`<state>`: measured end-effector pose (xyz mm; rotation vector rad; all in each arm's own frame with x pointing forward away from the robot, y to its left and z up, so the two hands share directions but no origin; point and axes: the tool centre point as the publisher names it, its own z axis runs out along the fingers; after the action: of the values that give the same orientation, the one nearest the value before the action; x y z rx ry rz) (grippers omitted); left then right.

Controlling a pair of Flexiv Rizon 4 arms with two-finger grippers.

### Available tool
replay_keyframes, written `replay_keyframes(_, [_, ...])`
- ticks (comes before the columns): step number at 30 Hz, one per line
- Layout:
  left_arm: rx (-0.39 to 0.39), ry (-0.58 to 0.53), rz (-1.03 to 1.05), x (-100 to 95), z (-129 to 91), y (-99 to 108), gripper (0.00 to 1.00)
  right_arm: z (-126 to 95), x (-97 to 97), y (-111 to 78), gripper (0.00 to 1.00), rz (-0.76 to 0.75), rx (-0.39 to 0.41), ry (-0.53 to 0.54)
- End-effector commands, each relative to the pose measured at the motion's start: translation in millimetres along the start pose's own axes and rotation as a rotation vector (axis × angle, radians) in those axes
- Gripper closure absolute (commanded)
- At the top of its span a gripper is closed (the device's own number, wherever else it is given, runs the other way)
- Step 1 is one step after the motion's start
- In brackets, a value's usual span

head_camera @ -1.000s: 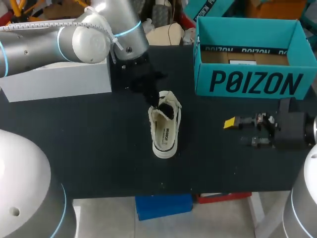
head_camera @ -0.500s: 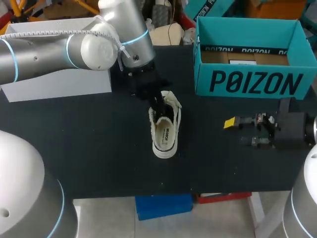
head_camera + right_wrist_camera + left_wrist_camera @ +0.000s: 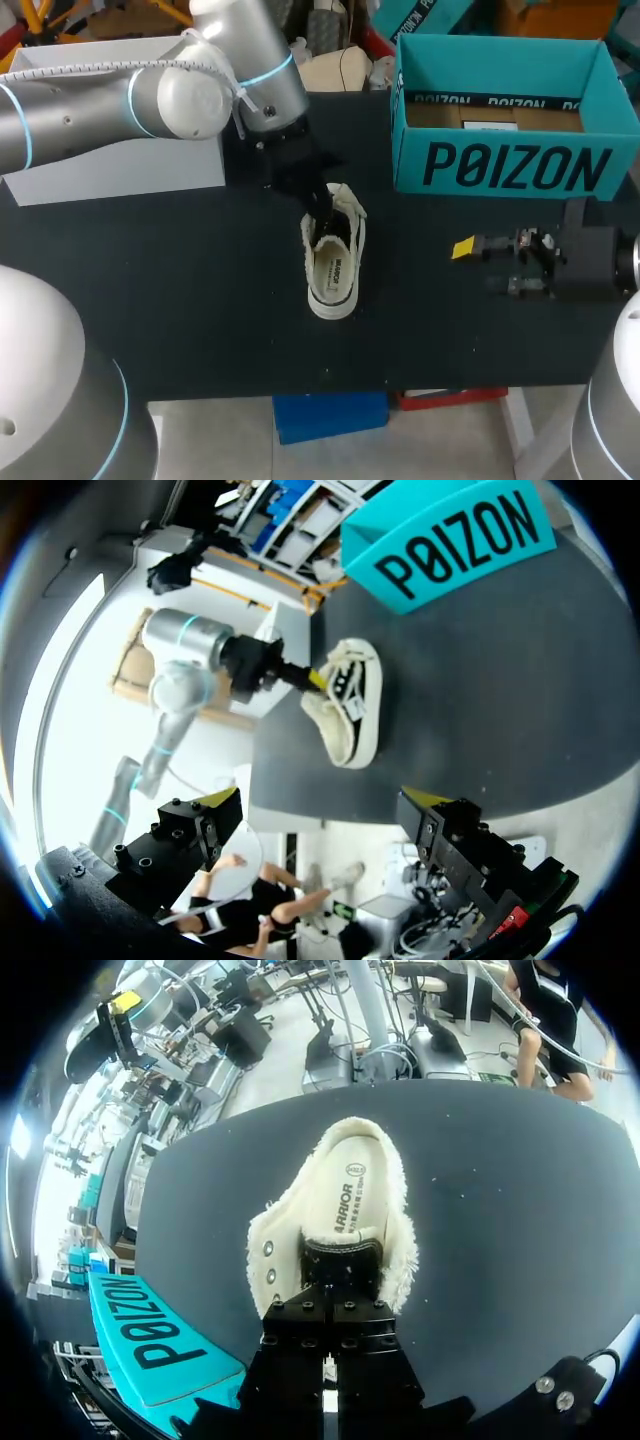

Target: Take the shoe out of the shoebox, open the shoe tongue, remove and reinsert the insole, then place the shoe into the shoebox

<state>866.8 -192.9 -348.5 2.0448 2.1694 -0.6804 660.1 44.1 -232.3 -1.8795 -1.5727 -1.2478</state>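
One cream shoe (image 3: 333, 262) stands on its sole in the middle of the dark worktop (image 3: 180, 290), outside the teal shoebox (image 3: 515, 165) and apart from it, with its insole (image 3: 345, 1195) lying inside. Our left jaws sit close together, their tips sunk into the shoe's mouth at the black tongue (image 3: 340, 1258), and we cannot tell whether they pinch it. Our right jaws stand wide apart and hold nothing, well above the worktop in front of the shoebox.
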Motion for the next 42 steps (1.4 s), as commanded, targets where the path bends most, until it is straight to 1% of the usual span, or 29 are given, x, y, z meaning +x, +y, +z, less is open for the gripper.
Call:
replay_keyframes(1, [-0.027, -0.033, -0.006, 8.5, -30, -13, 1.0, 0, 0.5, 0.7, 0.0, 0.001, 0.002, -0.001])
replay_keyframes(4, [-0.046, -0.051, -0.008, 9.9, -44, -17, 1.0, 0, 0.5, 0.7, 0.0, 0.001, 0.002, -0.001])
replay_keyframes(7, [-0.053, -0.058, -0.008, 13.1, -53, -21, 1.0, 0, 0.5, 0.7, 0.0, 0.001, 0.002, -0.001])
replay_keyframes(8, [-0.055, -0.06, -0.008, 14.1, -55, -21, 0.97, 0, 0.5, 0.7, 0.0, 0.001, 0.002, -0.001])
replay_keyframes(10, [-0.059, -0.064, -0.005, 16.1, -59, -23, 0.94, 0, 0.5, 0.7, 0.0, 0.001, 0.002, -0.001])
replay_keyframes(11, [-0.06, -0.065, -0.002, 16.7, -61, -24, 0.9, 0, 0.5, 0.7, 0.0, 0.001, 0.002, -0.001])
replay_keyframes(15, [-0.064, -0.079, 0.011, 16.4, -69, -28, 0.81, 0, 0.5, 0.7, 0.0, 0.001, 0.002, -0.001])
replay_keyframes(19, [-0.07, -0.084, 0.028, 17.1, -74, -29, 0.79, 0, 0.5, 0.7, 0.0, 0.001, 0.002, -0.001])
replay_keyframes(21, [-0.072, -0.084, 0.03, 18.3, -74, -28, 0.71, 0, 0.5, 0.7, 0.0, 0.001, 0.002, -0.001])
replay_keyframes(24, [-0.074, -0.091, 0.027, 20.2, -75, -31, 0.7, 0, 0.5, 0.7, 0.0, 0.001, 0.002, -0.001])
replay_keyframes(25, [-0.065, -0.113, 0.006, 21.1, -76, -32, 0.69, 0, 0.5, 0.7, 0.0, 0.001, 0.002, -0.001])
replay_keyframes(26, [-0.047, -0.141, -0.023, 20.5, -77, -35, 0.69, 0, 0.5, 0.7, 0.0, 0.001, 0.002, -0.001])
replay_keyframes(27, [-0.045, -0.151, -0.038, 20.3, -78, -36, 0.74, 0, 0.5, 0.7, 0.0, 0.001, 0.002, -0.001])
replay_keyframes(28, [-0.047, -0.168, -0.073, 21.7, -80, -36, 0.96, 0, 0.5, 0.7, 0.0, 0.001, 0.002, -0.001])
replay_keyframes(29, [-0.041, -0.194, -0.117, 21.8, -81, -37, 1.0, 0, 0.5, 0.7, 0.0, 0.001, 0.002, -0.001])
replay_keyframes(32, [-0.009, -0.261, -0.316, 23.6, -85, -41, 1.0, 0, 0.5, 0.7, 0.0, 0.001, 0.002, -0.001])
replay_keyframes(33, [0.011, -0.27, -0.387, 25.3, -87, -44, 1.0, 0, 0.5, 0.7, 0.0, 0.001, 0.002, -0.001])
replay_keyframes(34, [0.012, -0.258, -0.463, 28.7, -88, -49, 1.0, 0, 0.5, 0.7, 0.0, 0.001, 0.002, -0.001])
replay_keyframes(36, [0.026, -0.274, -0.593, 32.9, -91, -52, 1.0, 0, 0.5, 0.7, 0.0, 0.001, 0.002, -0.001])
replay_keyframes(38, [0.045, -0.277, -0.728, 38.4, -95, -60, 0.96, 0, 0.5, 0.7, 0.0, 0.001, 0.002, -0.001])
replay_keyframes(39, [0.037, -0.293, -0.82, 41.7, -97, -64, 0.9, 0, 0.5, 0.7, 0.0, 0.001, 0.002, -0.001])
replay_keyframes(40, [0.061, -0.319, -0.877, 45.8, -98, -69, 0.93, 0, 0.5, 0.7, 0.0, 0.001, 0.002, -0.001])
replay_keyframes(41, [0.082, -0.35, -0.949, 49.2, -98, -73, 1.0, 0, 0.5, 0.7, 0.0, 0.001, 0.002, -0.001])
replay_keyframes(42, [0.094, -0.372, -0.999, 52.9, -99, -74, 1.0, 0, 0.5, 0.7, 0.0, 0.001, 0.002, -0.001])
